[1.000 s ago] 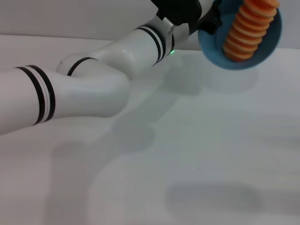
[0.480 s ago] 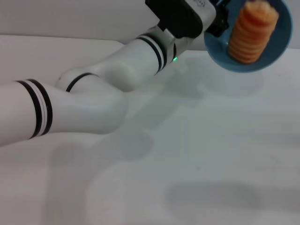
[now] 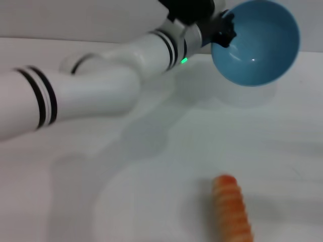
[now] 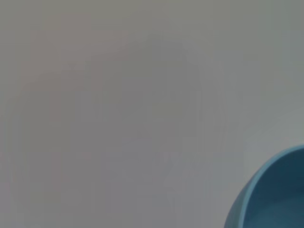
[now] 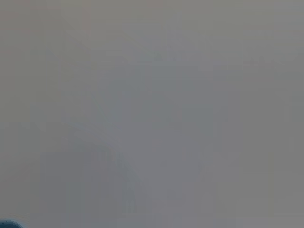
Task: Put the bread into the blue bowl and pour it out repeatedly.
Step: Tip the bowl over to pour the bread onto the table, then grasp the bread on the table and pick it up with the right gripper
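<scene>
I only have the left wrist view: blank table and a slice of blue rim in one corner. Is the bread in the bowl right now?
Observer: No. In the head view the blue bowl is empty, its opening tipped toward the camera.
Operator: Where is the bread?
Observer: The bread lies on the white table, at the near edge of the head view, striped side up, well apart from the bowl.
Operator: Who is holding the bowl?
Observer: The left pincer grips it at the rim, lifted above the table.
Operator: And the right arm?
Observer: It is not in the head view; its wrist camera shows only bare table.
</scene>
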`<action>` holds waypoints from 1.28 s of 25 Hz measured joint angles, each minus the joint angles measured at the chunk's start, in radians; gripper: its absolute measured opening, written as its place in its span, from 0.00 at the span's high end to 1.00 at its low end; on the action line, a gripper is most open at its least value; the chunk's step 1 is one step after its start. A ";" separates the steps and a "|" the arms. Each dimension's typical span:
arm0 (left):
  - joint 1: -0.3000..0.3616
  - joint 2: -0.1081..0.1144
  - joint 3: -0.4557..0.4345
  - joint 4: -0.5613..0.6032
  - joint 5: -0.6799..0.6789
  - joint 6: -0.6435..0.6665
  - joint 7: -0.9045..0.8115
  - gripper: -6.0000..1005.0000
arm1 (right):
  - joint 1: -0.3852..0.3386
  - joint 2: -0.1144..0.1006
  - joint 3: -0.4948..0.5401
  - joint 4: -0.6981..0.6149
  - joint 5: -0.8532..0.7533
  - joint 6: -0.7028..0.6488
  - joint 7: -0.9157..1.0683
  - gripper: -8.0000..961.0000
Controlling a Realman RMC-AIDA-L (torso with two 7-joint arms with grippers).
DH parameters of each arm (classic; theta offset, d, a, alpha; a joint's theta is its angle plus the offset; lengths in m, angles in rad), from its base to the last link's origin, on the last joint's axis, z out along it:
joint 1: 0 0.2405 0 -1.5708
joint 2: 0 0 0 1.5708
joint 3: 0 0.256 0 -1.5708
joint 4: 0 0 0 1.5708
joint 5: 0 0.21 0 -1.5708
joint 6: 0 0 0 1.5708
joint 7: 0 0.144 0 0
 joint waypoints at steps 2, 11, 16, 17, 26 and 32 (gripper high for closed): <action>-0.012 0.003 -0.079 0.002 0.000 0.096 -0.001 1.00 | 0.001 -0.004 -0.005 -0.014 -0.022 0.003 0.067 0.43; -0.025 0.010 -0.253 -0.019 0.001 0.246 -0.002 1.00 | 0.041 -0.006 -0.006 -0.224 -0.391 0.093 0.496 0.43; -0.026 0.010 -0.280 -0.023 0.000 0.277 -0.007 1.00 | 0.130 -0.006 -0.008 -0.381 -0.793 0.132 0.926 0.43; -0.030 0.010 -0.297 -0.028 0.000 0.292 -0.009 1.00 | 0.153 -0.006 -0.008 -0.406 -0.873 0.131 1.013 0.43; -0.038 0.008 -0.405 -0.083 0.000 0.355 -0.010 1.00 | 0.335 -0.005 -0.238 -0.406 -1.123 0.127 1.343 0.44; -0.033 0.006 -0.403 -0.084 0.000 0.350 -0.011 1.00 | 0.409 -0.004 -0.390 -0.318 -1.169 0.167 1.477 0.46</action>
